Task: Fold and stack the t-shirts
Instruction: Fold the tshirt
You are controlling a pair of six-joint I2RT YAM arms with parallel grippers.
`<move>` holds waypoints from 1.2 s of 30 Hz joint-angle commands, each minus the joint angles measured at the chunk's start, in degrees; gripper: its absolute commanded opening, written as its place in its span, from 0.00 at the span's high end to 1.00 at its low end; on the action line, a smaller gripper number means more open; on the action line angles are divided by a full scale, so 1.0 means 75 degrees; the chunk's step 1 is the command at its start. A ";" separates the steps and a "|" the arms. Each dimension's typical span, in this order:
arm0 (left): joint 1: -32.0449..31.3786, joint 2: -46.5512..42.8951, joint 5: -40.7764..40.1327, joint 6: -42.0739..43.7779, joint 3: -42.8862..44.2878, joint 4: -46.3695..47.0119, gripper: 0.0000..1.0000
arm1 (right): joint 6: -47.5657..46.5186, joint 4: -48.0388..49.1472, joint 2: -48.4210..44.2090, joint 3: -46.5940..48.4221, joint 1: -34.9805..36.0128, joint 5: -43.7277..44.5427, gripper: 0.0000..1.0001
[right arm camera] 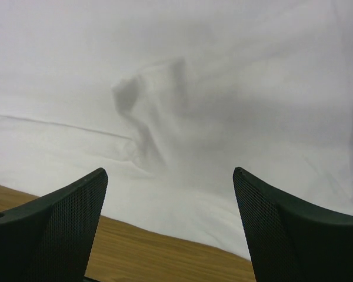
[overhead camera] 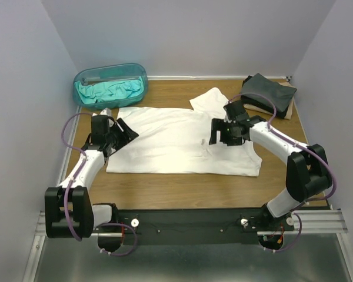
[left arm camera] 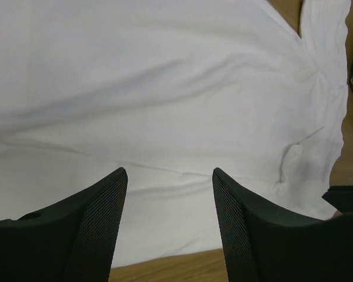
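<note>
1. The white t-shirt lies spread out on the middle of the table. One sleeve is turned up at its far edge, and shallow creases run across the cloth.
2. The teal t-shirt is bunched inside the tub at the far left corner. The dark folded t-shirts are stacked at the far right corner.
3. The left gripper is at the white shirt's left edge, jaws parted with nothing between them. The right gripper is over the shirt's right part, jaws spread wider and also empty.
4. The cloth looks thin, light and limp. It will likely sag and trail from any point it is lifted by rather than keep its shape.
5. The best hold is probably along an edge or at corners, one gripper on each side, so the fold line stays straight.
6. A pinch in the middle would likely bunch the cloth. A shallow one may catch only the top layer and slip.
</note>
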 commanded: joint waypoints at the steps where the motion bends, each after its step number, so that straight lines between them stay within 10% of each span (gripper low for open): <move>1: -0.0440 0.0623 -0.0674 0.0346 0.0751 0.0129 0.32 | -0.0169 -0.0088 0.0369 0.1080 -0.0032 0.0594 0.06; 13: -0.0862 0.2945 0.0029 0.0803 0.1034 0.1149 0.32 | -0.0205 0.1365 0.1730 0.0977 -0.0032 0.1240 0.07; 36: -0.0991 -0.0053 -0.0429 -0.0555 -0.1615 -0.0397 0.32 | 0.0451 0.0510 0.0266 -0.2106 -0.0020 0.0151 0.09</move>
